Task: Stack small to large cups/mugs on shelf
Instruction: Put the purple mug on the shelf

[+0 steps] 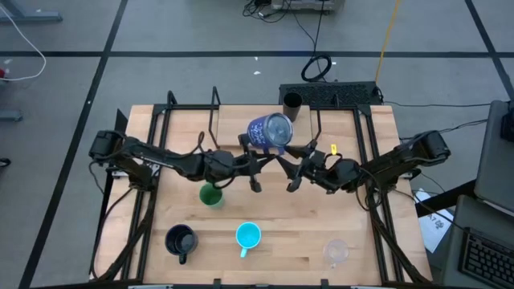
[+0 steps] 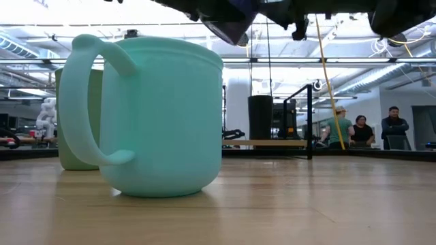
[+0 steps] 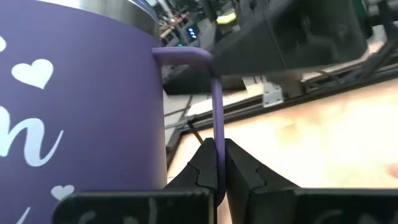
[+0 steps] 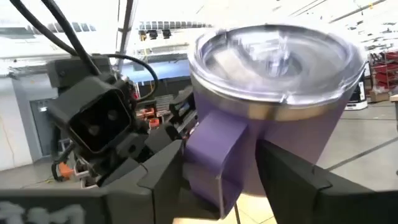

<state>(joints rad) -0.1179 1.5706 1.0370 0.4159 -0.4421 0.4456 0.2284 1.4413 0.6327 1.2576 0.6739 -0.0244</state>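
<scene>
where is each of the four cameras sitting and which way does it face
High view: overhead, looking straight down at the table; both arms show, meeting at the purple mug.
Low view: at tabletop height, looking level past the cyan mug into the room; arms hang in from above.
Left wrist view: on the left arm, its left gripper pinching the mug's handle.
Right wrist view: on the right arm, its right gripper astride that handle.
Shared: both wrist views and the high view show the purple mug.

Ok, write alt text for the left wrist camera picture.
The left tool is shut on the thin handle of the purple mug with white lettering and steel rim, over the light wooden tabletop.
</scene>
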